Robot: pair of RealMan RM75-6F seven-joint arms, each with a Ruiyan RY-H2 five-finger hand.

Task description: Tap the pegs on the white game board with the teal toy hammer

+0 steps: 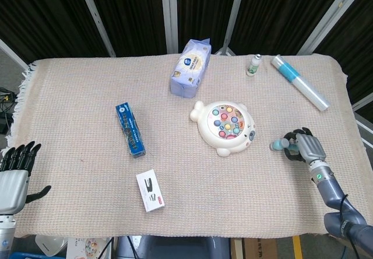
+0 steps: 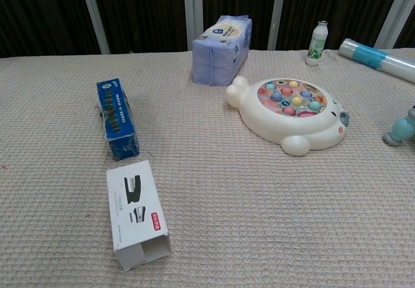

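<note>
The white game board [image 1: 217, 140], with coloured pegs [image 1: 228, 119] on top, lies right of the table's middle; it also shows in the chest view as the board [image 2: 284, 130]. To its right lies the teal toy hammer [image 1: 279, 145], head pointing toward the board. My right hand [image 1: 306, 147] grips its handle, fingers curled around it. In the chest view only the hammer's head end [image 2: 400, 131] shows at the right edge. My left hand [image 1: 14, 174] hangs open off the table's front left corner, holding nothing.
A blue box [image 1: 130, 129] and a white stapler box [image 1: 150, 190] lie left of the board. A tissue pack [image 1: 191, 68], a small bottle [image 1: 253, 65] and a blue-and-white roll [image 1: 299, 82] sit along the back. The table's right edge is close to my right hand.
</note>
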